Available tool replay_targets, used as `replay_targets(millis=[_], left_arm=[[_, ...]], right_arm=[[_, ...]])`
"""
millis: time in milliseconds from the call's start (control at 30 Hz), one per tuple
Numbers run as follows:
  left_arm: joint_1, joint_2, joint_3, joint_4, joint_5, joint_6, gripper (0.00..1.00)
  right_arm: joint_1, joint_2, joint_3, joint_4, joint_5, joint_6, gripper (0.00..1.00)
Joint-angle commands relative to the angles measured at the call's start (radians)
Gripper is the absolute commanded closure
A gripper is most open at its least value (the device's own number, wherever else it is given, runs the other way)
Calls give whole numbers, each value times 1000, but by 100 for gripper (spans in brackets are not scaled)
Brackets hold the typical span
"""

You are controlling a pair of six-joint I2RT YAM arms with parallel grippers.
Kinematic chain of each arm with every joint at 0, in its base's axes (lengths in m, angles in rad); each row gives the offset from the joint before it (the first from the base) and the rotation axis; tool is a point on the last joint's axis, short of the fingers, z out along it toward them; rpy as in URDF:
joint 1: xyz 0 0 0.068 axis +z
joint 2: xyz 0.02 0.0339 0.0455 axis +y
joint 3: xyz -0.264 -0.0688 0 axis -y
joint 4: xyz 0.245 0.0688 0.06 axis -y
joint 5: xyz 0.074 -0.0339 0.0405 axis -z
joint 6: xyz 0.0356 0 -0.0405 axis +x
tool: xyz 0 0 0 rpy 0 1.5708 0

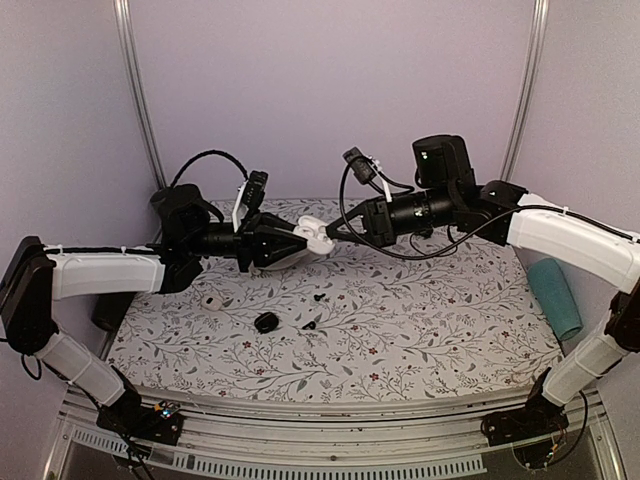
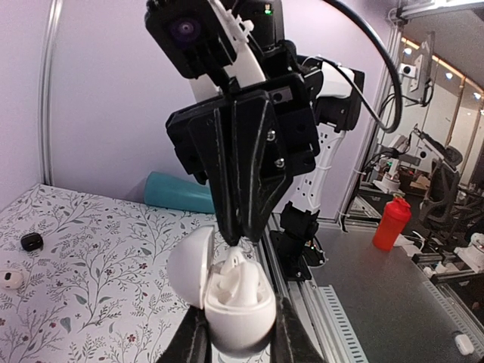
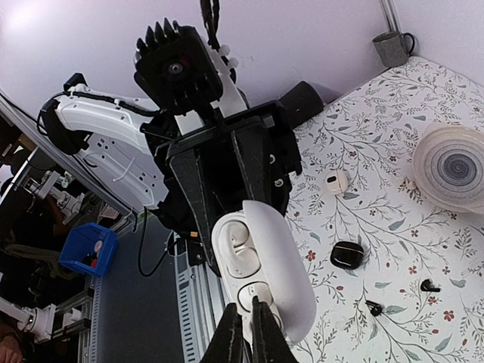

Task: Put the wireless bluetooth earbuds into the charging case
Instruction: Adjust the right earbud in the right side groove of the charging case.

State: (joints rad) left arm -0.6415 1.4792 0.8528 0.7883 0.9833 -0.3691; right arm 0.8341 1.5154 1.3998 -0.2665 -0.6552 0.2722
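Left gripper (image 2: 240, 342) clamping glossy white rounded charging case (image 2: 234, 306), lid open, right gripper (image 2: 240, 236) pinching smooth white earbud (image 2: 237, 261) between its tips

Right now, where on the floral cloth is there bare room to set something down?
Bare: the right half of the floral cloth, between the tiny black bits and the teal cylinder; also its near strip. Crowded: left of centre, around the small white box-like piece and black oval piece, near the raised white charging case.

Small white box-like piece on table (image 1: 430, 320), left of charging case (image 1: 312, 236)
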Motion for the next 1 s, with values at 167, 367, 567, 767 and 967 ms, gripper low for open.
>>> replay_targets(millis=[167,367,567,767,967], left_arm=[[-12,-22,26,40,1,-15,100],[-13,-23,27,45,-18,-14,100],[-14,-32,24,52,-53,-11,100],[-14,-46,17,62,-81,0,100],[-13,-60,3,73,-106,9,100]], right_arm=[[15,17,42,-54,46,-49,96],[32,28,52,-76,46,-74,97],[48,44,72,-127,50,-113,97],[67,71,95,-172,55,-140,97],[85,97,113,-221,62,-169,97]])
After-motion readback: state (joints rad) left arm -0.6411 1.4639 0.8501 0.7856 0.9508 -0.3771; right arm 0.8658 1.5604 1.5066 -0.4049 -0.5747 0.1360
